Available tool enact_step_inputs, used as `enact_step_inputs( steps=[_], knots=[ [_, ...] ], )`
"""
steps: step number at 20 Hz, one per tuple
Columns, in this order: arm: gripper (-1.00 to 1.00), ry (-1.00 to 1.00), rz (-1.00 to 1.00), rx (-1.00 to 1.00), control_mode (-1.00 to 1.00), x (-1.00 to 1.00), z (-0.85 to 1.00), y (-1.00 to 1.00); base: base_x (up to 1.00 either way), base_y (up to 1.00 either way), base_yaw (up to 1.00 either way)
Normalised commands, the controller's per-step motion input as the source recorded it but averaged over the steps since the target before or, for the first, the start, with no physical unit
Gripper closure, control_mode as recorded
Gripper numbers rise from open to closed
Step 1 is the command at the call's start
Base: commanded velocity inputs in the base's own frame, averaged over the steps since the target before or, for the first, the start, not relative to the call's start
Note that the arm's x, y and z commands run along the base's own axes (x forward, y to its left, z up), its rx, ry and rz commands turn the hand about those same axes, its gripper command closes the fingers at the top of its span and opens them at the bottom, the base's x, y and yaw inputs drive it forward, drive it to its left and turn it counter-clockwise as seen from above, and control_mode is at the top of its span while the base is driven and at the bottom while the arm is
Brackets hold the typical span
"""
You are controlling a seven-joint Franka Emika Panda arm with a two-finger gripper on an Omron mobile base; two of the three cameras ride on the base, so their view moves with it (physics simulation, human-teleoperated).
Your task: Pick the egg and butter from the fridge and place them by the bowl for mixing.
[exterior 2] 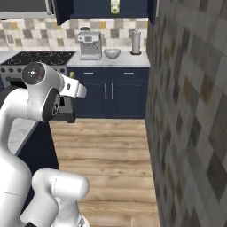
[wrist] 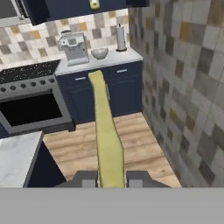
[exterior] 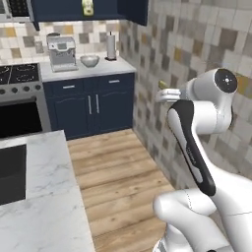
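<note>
Wood-plank floor (exterior: 118, 172), warm brown. Mosaic tile wall (exterior 2: 190, 111) in grey, beige, tan on right; same tile as backsplash. Navy base cabinets (exterior: 91, 106) with silver handles under pale counter (exterior: 83, 70). Coffee machine (exterior: 62, 52) and paper towel roll (exterior: 111, 47) on counter. Stove (wrist: 30, 94) with dark oven window left of cabinets. White marble island (exterior: 44, 197) near left. Navy upper cabinets (exterior 2: 106, 8).

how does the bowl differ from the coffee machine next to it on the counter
The bowl is round, low and open-topped; the coffee machine is boxy and stands much taller. The bowl is plain silvery-grey with a paler inside, while the coffee machine is silver with dark parts at its front. The bowl sits nearer the paper towel roll, the coffee machine nearer the stove. Both rest on the same pale counter.
</note>
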Motion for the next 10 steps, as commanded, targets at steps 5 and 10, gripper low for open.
enact_step_inputs(
  steps=[5,10],
  knots=[
    [1.00,0.00,0.00,0.00,1.00,0.00,0.00,0.00,0.80,-0.11,0.18],
    [1.00,0.00,0.00,0.00,1.00,0.00,0.00,0.00,0.78,-0.17,0.16]
  ],
)
